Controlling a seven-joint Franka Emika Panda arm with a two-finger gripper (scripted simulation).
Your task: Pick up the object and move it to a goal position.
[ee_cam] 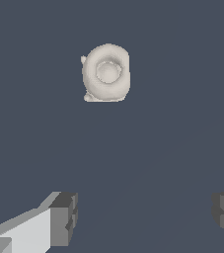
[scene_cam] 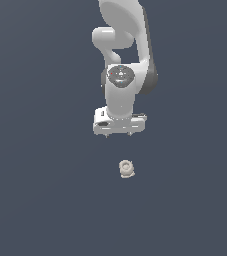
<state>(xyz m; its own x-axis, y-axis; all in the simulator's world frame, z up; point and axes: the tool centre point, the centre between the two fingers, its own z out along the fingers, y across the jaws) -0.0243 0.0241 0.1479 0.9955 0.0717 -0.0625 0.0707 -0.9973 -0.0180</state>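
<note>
The white hand (scene_cam: 119, 134) hangs with its fingers (ee_cam: 63, 217) spread wide, pinching nothing. The beige object (scene_cam: 127, 169) lies on the dark surface (scene_cam: 35, 190), apart from the hand, its ring-like top facing up.

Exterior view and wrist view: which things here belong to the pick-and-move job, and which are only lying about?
Belong to the job:
- the object, a small cream lump with a ring-like top, lying free
- the gripper, open, holding nothing

Only lying about:
- nothing else visible; only the bare dark floor
</note>
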